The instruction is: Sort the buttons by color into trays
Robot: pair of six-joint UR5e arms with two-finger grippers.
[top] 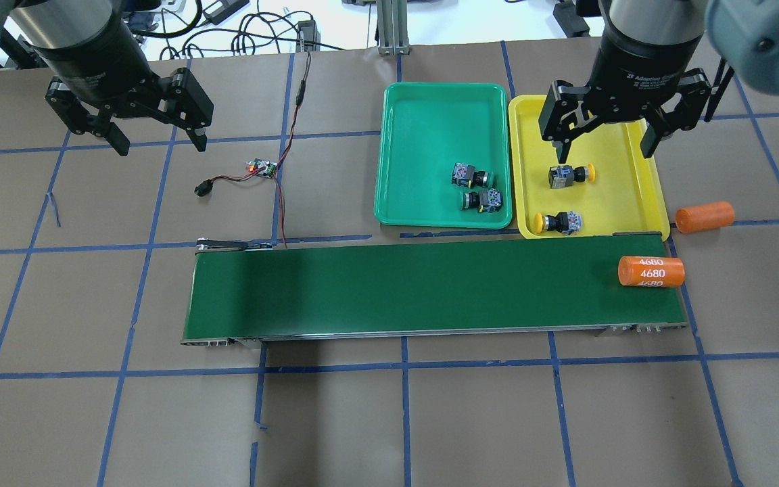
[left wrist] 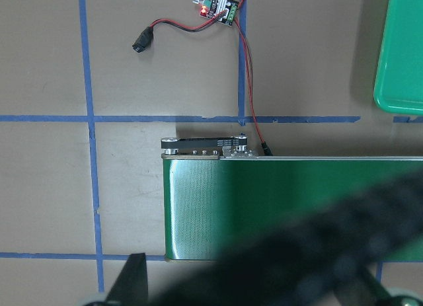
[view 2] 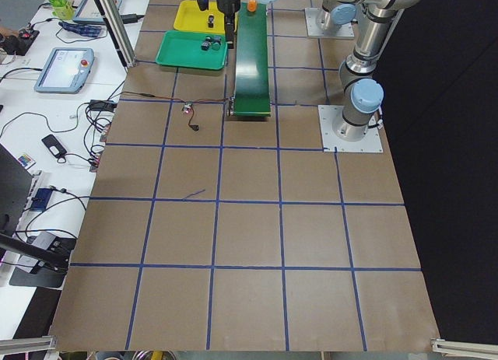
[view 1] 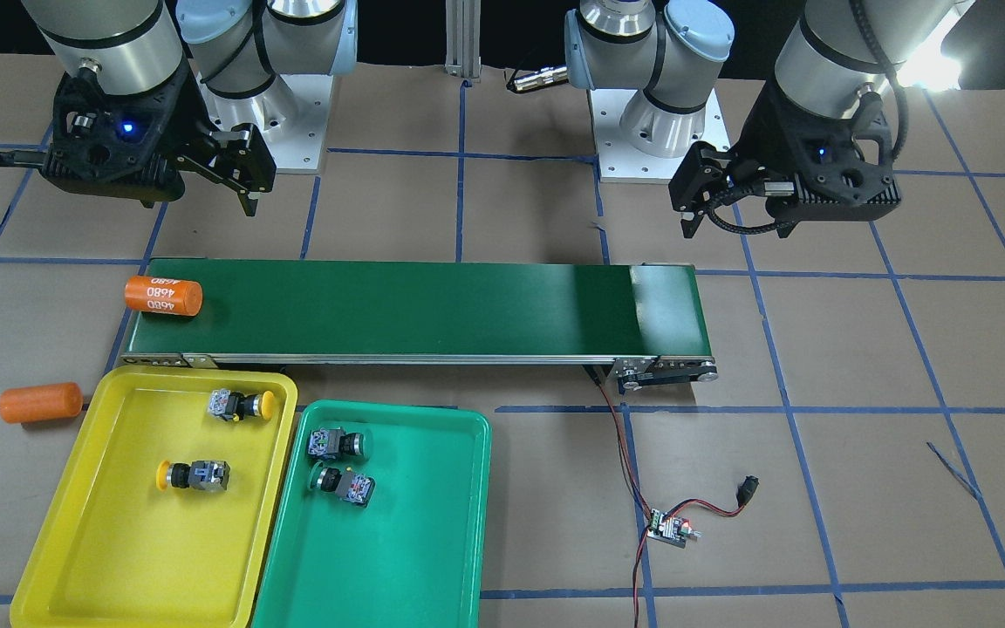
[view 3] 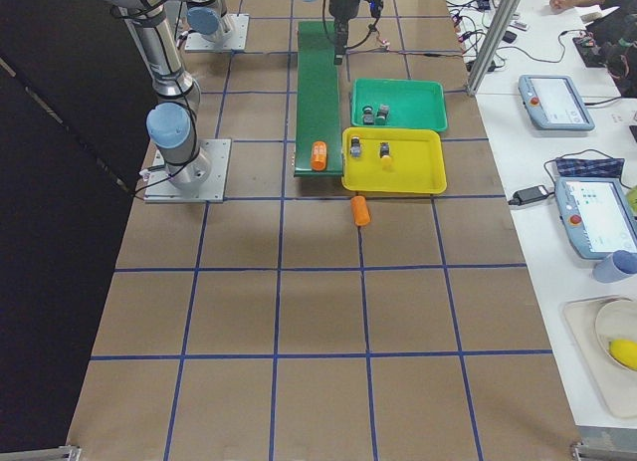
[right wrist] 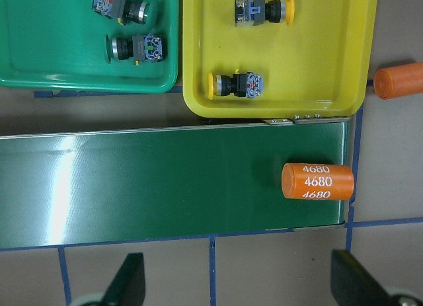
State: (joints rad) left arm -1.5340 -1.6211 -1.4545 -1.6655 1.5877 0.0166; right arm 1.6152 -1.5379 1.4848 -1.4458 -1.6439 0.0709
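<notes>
Two yellow buttons (top: 569, 174) (top: 558, 220) lie on their sides in the yellow tray (top: 653, 176). Two green buttons (top: 470, 176) (top: 483, 200) lie in the green tray (top: 430, 122). The trays sit side by side beyond the belt. My right gripper (top: 604, 152) is open and empty, hanging above the belt's right end. In the right wrist view (right wrist: 241, 283) it looks down on the belt and both trays. My left gripper (top: 159, 143) is open and empty, above the belt's left end.
A long dark-green conveyor belt (top: 396, 291) runs across the middle. An orange cylinder marked 4680 (top: 651, 272) lies on its right end. Another orange cylinder (top: 704, 217) lies on the table right of the yellow tray. A small circuit board (top: 261, 168) with wires lies near the left gripper.
</notes>
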